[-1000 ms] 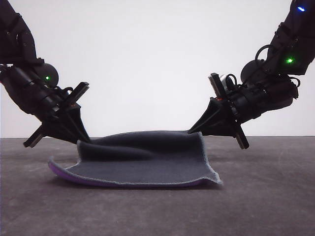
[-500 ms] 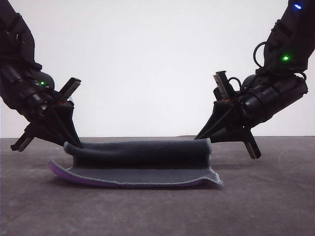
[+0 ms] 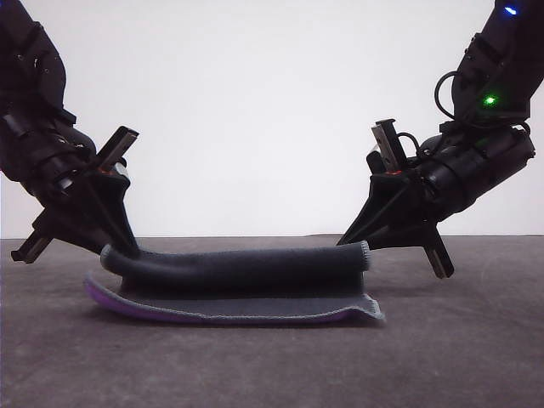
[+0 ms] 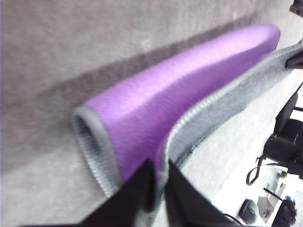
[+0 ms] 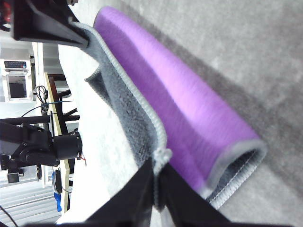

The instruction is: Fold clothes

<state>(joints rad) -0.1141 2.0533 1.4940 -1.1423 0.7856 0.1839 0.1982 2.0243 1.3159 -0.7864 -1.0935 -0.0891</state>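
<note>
Grey cloth (image 3: 238, 285) now rolled further toward near edge; left gripper (image 3: 127, 248), right gripper (image 3: 361, 242) apparently still pinching corners; fold half-done.

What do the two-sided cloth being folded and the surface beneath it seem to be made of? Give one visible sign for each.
The small rectangular dark grey and purple cloth looks like soft fleece or microfibre: matte and fuzzy, it curls into a limp roll, with light grey stitched edging. The flat dark grey tabletop looks like felt or a short-nap mat, judging by its dull, mottled, non-reflective surface; that stays uncertain.
</note>
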